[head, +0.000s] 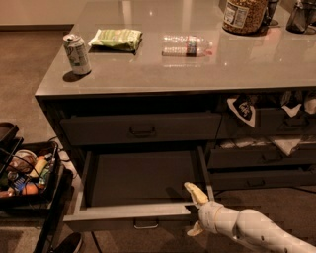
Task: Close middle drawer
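Observation:
The middle drawer (pixel 138 178) is pulled well out of the dark grey cabinet. Its inside holds nothing, and its flat front (pixel 123 216) carries a small loop handle (pixel 146 225). My gripper (pixel 196 211) is at the right end of that front, on a white arm coming in from the lower right. It is open. One finger (pixel 194 191) reaches over the front into the drawer, and the other (pixel 194 230) sits outside and below it.
The closed top drawer (pixel 143 129) is above. On the counter (pixel 148 74) are a soda can (pixel 77 53), a green bag (pixel 116 39), a water bottle (pixel 186 45) and a jar (pixel 245 15). Right-hand drawers (pixel 261 158) have cloths hanging out. A cart of items (pixel 24 173) stands at the left.

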You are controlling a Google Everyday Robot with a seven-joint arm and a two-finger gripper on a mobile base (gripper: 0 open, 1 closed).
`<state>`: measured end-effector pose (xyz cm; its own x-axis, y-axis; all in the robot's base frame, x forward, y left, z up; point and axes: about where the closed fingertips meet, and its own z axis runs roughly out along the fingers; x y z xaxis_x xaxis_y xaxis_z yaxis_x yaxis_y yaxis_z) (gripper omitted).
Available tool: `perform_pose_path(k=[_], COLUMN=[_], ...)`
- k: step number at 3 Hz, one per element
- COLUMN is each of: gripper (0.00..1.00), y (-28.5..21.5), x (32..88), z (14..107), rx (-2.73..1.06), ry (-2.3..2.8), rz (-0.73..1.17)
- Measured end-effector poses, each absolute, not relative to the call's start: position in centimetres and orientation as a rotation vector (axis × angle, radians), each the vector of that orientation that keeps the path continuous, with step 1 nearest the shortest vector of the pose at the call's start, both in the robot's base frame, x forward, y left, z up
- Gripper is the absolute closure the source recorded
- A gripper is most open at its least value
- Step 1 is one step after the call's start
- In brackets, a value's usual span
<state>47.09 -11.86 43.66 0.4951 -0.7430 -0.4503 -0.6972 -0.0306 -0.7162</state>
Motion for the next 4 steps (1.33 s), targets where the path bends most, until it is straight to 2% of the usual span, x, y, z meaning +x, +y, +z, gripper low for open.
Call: perform_pose_path(k=[3,4], gripper=[0.00,0.00], y=[-11.7,-12.5], x=[52.7,51.9], z=[43.6,43.7], rx=[-1.753,-1.741], ry=[1.198,1.205], rz=[-0.123,-0.081])
